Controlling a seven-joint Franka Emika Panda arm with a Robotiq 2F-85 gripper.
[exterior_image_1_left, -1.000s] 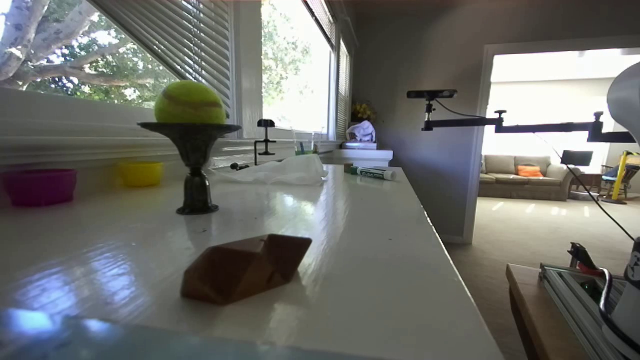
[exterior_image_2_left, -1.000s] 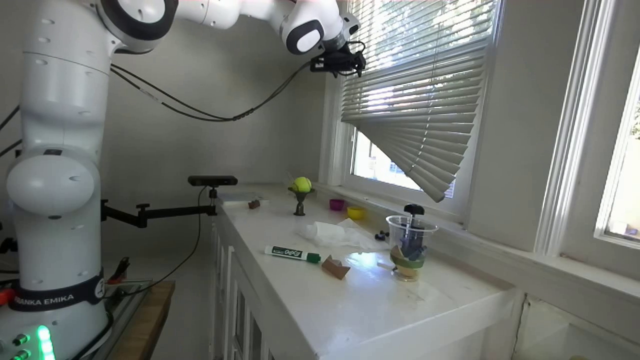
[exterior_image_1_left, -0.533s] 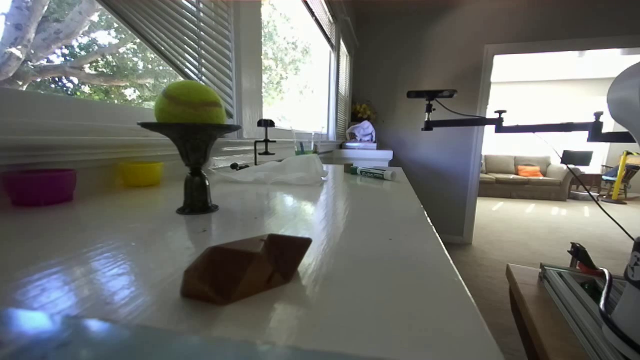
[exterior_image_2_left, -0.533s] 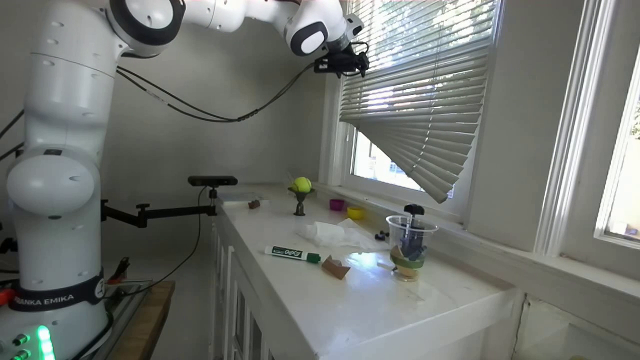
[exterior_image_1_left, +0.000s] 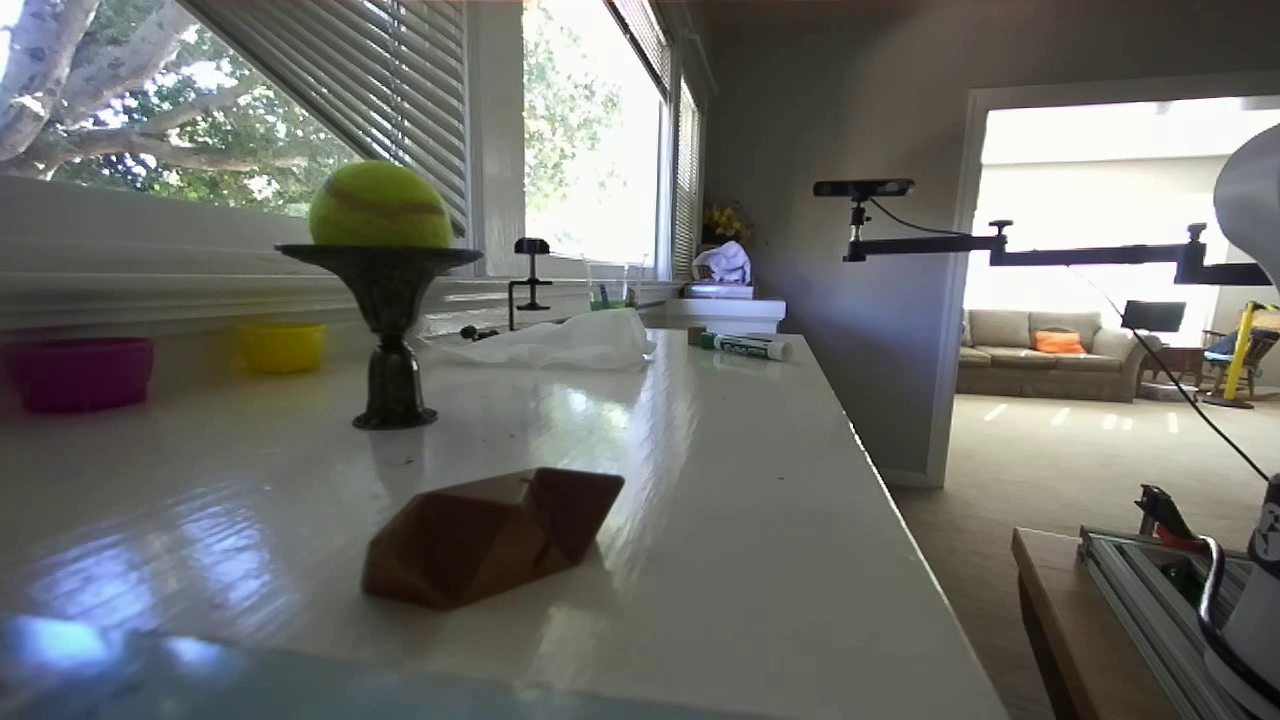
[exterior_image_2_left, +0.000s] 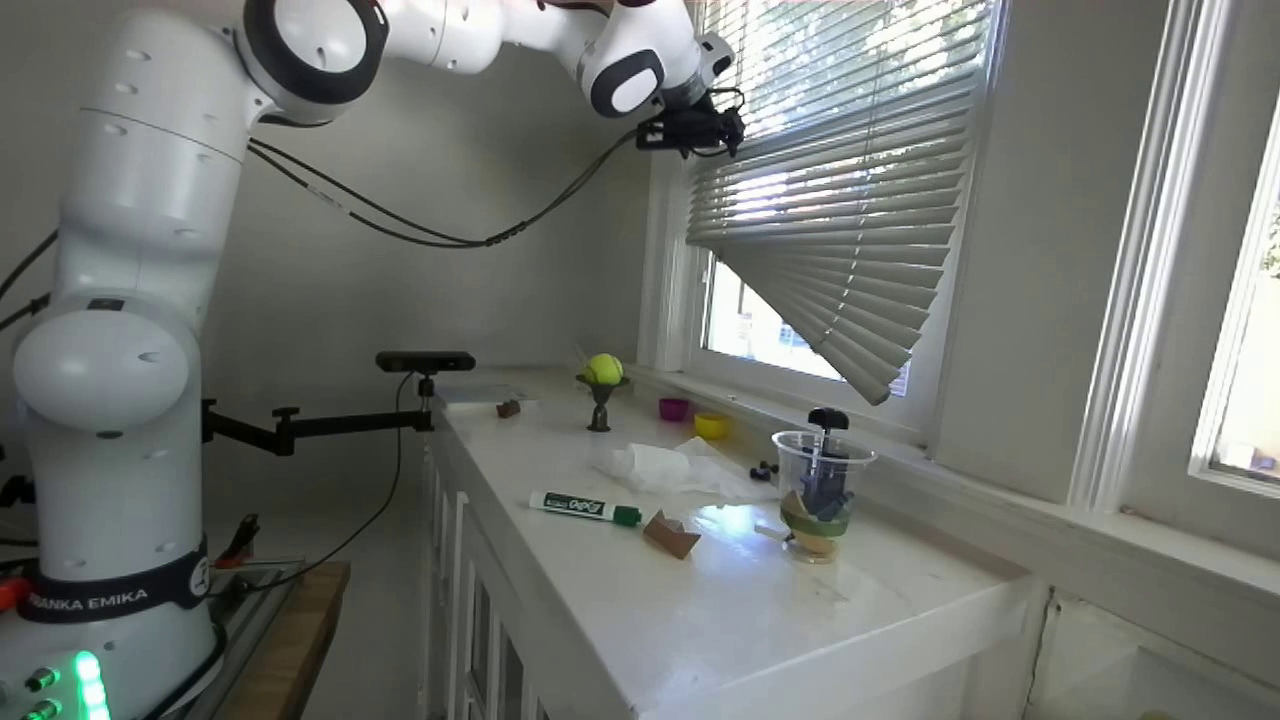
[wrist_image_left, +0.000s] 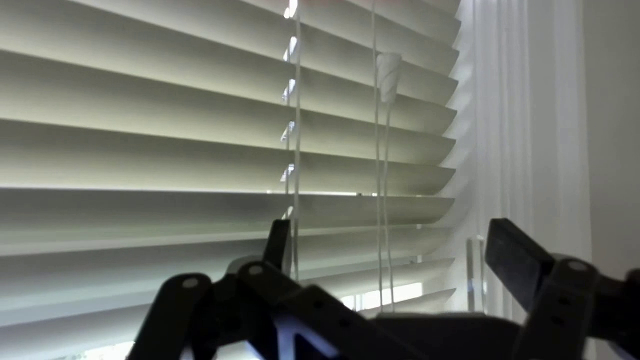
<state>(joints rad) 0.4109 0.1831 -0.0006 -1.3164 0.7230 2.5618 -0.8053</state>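
In an exterior view, a pale blind (exterior_image_2_left: 835, 215) with broad slats (exterior_image_2_left: 860, 290) hangs above the long window-side edge of the worktop (exterior_image_2_left: 720, 620). Its upper slats run nearly parallel, while the lower ones fan out; the bottom slants, raised toward the worktop's far window-side corner and drooping to a low tip toward the near end. In the wrist view, thin pale cords (wrist_image_left: 378, 200) cross the slats, with a white, tapered, spirally grooved tassel (wrist_image_left: 389, 77) on one of them.
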